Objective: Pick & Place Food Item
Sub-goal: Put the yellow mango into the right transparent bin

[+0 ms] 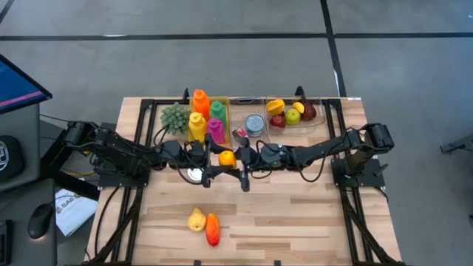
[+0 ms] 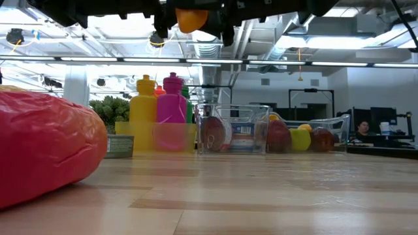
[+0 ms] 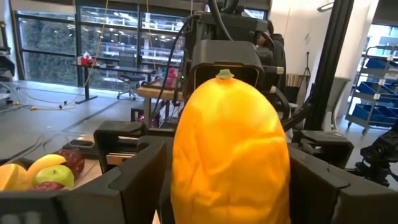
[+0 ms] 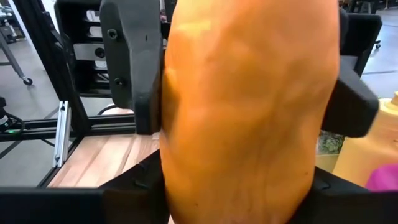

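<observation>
An orange fruit (image 1: pixel 227 157) with a small green stem tip (image 3: pixel 224 74) hangs in the air over the middle of the table, high above the tabletop in the low view (image 2: pixel 191 18). My left gripper (image 1: pixel 219 159) reaches it from the table's left and my right gripper (image 1: pixel 237 157) from the right, both about level. They meet nose to nose, and each has its fingers on either side of the fruit. The fruit fills both wrist views. My left gripper has the fruit's near half between its two fingers (image 3: pixel 140 180), which lie against its two sides (image 3: pixel 186 186). It comes level from the table's left, and the fruit is clear of the table. My right gripper pinches the fruit's other half between its two fingers (image 4: pixel 127 196) at the sides (image 4: pixel 177 186). It comes level from the table's right, and the fruit's stem end points up.
At the far edge stand a bin of coloured bottles (image 1: pixel 207 118), a green leafy item (image 1: pixel 175 117), a can (image 1: pixel 254 123) and a clear tray of fruit (image 1: pixel 292 112). A yellow food item (image 1: pixel 196 219) and a red-orange one (image 1: pixel 213 230) lie near the front edge.
</observation>
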